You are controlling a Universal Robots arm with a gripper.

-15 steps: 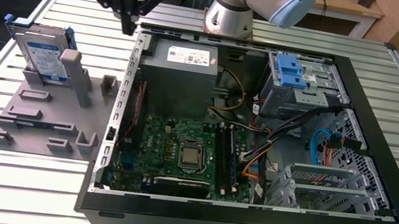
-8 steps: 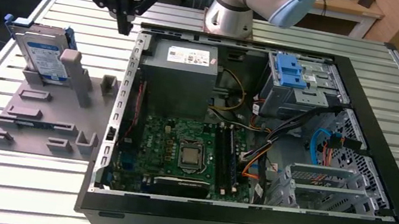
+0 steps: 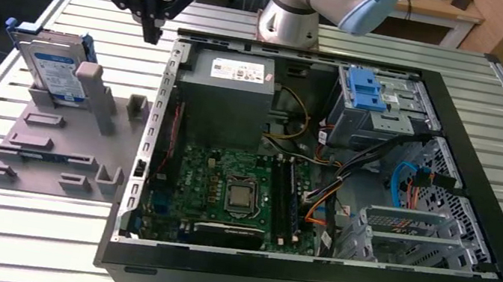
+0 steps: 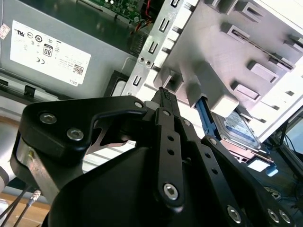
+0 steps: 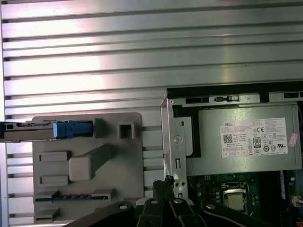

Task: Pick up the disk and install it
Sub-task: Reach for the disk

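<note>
The gripper (image 3: 152, 34), closed on nothing, hangs above the case (image 3: 481, 223) wall, the disk (image 3: 48, 71) standing on edge in a grey holder (image 3: 57, 156) below and well apart, so picking up seems not yet begun; a grasp calls for parted fingers.

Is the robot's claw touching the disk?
Apart. In the exterior view the gripper hangs above the table, with a clear gap between it and the disk.
</note>
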